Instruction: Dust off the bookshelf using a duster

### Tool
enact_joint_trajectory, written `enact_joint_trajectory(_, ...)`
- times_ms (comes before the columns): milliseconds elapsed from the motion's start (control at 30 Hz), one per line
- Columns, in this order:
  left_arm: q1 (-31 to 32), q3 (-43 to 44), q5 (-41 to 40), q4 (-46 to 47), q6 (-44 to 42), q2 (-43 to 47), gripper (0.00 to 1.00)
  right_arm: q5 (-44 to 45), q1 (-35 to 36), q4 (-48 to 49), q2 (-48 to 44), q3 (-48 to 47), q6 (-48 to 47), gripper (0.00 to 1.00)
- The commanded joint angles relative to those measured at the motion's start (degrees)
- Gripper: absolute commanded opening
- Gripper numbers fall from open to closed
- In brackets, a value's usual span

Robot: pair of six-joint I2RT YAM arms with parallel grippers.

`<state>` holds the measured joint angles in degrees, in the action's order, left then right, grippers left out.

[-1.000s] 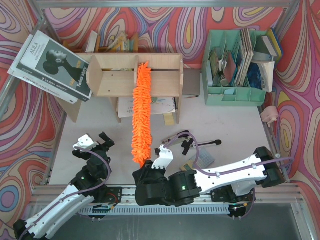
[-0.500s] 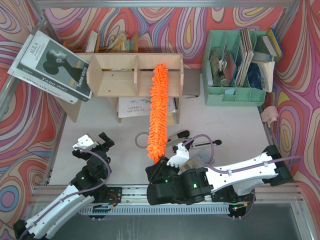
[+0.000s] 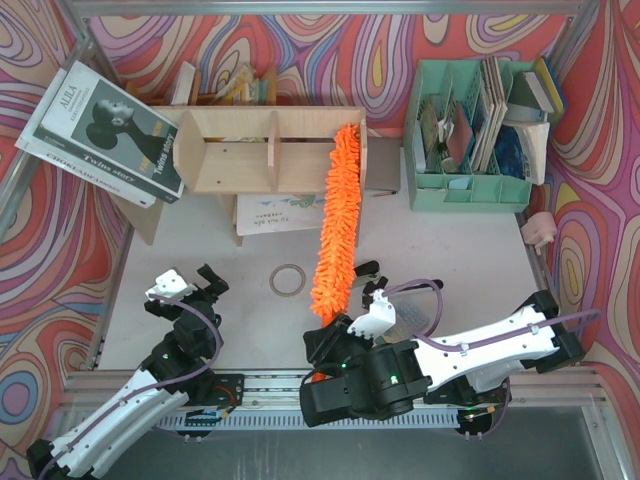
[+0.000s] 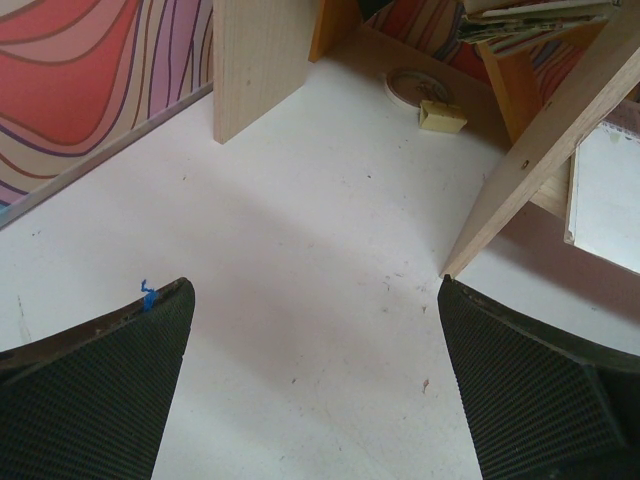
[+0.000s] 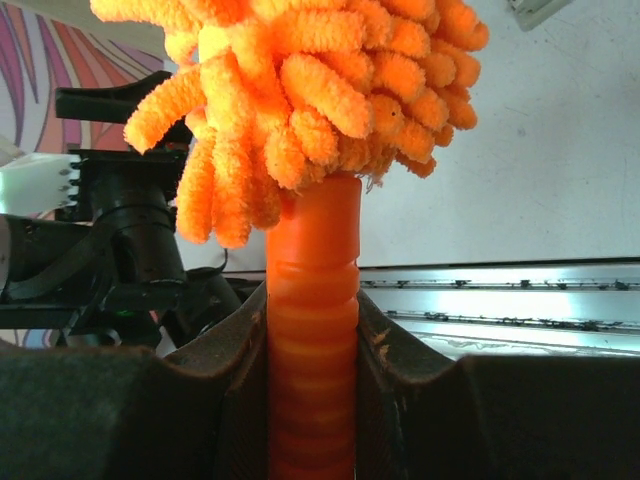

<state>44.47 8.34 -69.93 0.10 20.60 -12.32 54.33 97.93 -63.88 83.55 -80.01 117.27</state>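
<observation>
The right jaws (image 3: 333,338) are pinching the duster (image 3: 336,225) by its ribbed orange handle (image 5: 312,300). The wrist view shows both pads pressed flat against the stick just below the first tufts. From that grip the fluffy head runs straight away from the arm towards the bookshelf (image 3: 230,150), leaning a little to the right. Its far tip lies over the right end of the bookshelf, against the rounded right side panel.

The duster's long axis therefore crosses the bookshelf's length nearly square. Only the outer part of the head is over wood; the rest hangs above the table (image 3: 200,250) in front of the bookshelf.

The head has just swept to the right, from the middle divider (image 3: 272,150) across the right bay. The next stroke probably calls for swinging the head sideways to the left along the bookshelf, with the handle end as the pivot.

The left jaws (image 3: 185,285) are spread wide and hold nothing. They hover over bare table in front of the bookshelf's left end, well apart from the duster. The right arm is the nearer one and carries the tool, so the sweep falls to it.
</observation>
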Motion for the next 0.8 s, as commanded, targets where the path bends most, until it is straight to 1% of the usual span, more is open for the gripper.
enact_joint_trajectory(0,-0.17,-0.38,-1.05,-0.09,0.50,0.58,0.98,9.08,1.45,-5.12,0.84,-3.30,0.77,0.00)
enact_joint_trajectory(167,-0.17,-0.34,-0.96,-0.10,0.49,0.54,0.98,10.73,2.00,-1.65,0.04,-2.45,-3.22,0.00)
enact_joint_trajectory(267,-0.17,-0.38,-0.98,-0.03,0.49,0.45,0.98,10.27,1.93,-0.63,-1.01,-0.07,-2.00,0.00)
enact_joint_trajectory(367,-0.17,-0.27,-1.00,0.03,0.49,0.32,0.98,8.95,1.93,-1.00,-2.20,3.26,2.34,0.00)
enact_joint_trajectory(500,-0.17,-0.25,-0.95,0.15,0.49,0.17,0.98,7.56,1.83,-0.65,-2.67,4.93,3.33,0.00)
enact_joint_trajectory(600,-0.17,-0.26,-1.01,0.13,0.49,0.10,0.98,6.00,1.13,1.83,-2.13,4.87,-0.06,0.00)
enact_joint_trajectory(767,-0.17,-0.25,-1.06,0.04,0.57,0.18,0.98,3.22,-0.61,9.95,-2.03,5.26,-9.41,0.00)
